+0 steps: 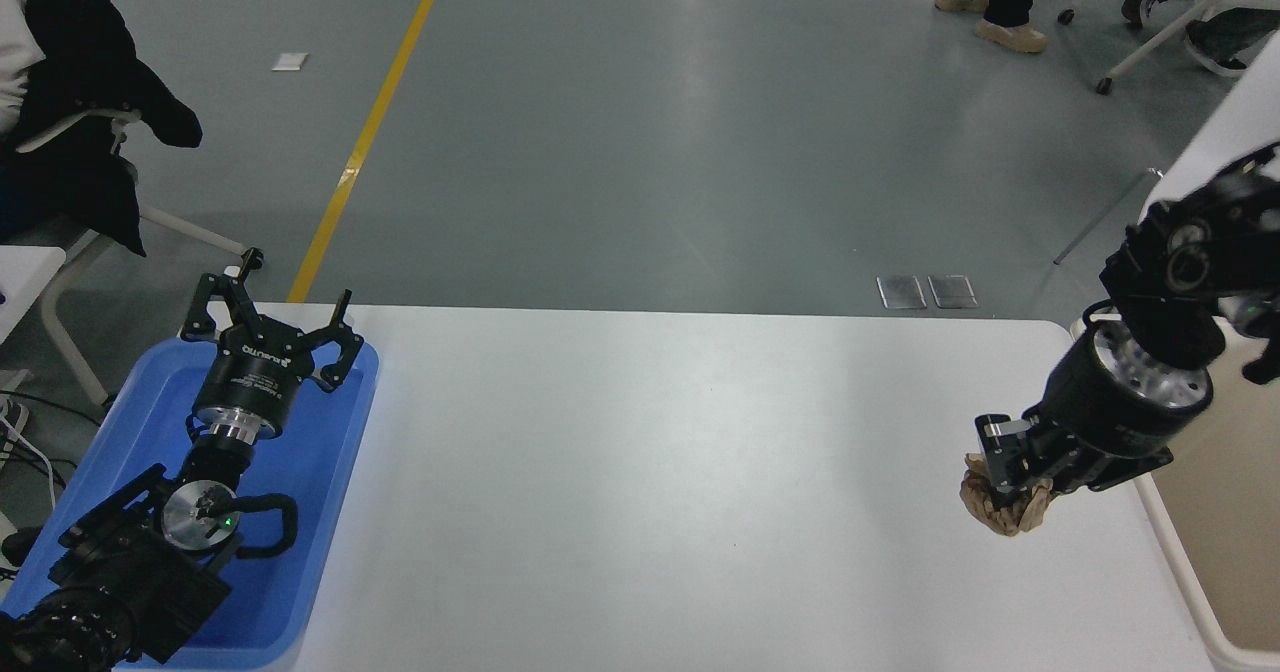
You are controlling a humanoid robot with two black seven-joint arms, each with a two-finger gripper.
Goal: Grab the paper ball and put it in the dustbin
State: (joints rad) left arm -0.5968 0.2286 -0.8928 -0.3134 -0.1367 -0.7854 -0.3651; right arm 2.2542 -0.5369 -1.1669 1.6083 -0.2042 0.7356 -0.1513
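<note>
Left black pincer parked over shallow blue plastic tray at white desk left end, fingers spread apart. Right black pincer near desk right edge, angled down, clamped on small crumpled tan-brown paper ball. Ball hanging below fingertips, just left of large beige rectangular plastic dustbin, not yet over rim. Beyond desk: grey floor with yellow line, person's shoes far back.

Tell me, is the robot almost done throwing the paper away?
About halfway. The right hand has already grabbed the paper ball and holds it above the table. Carrying it right and dropping it into the dustbin is left. The left hand is parked over the blue tray.
</note>
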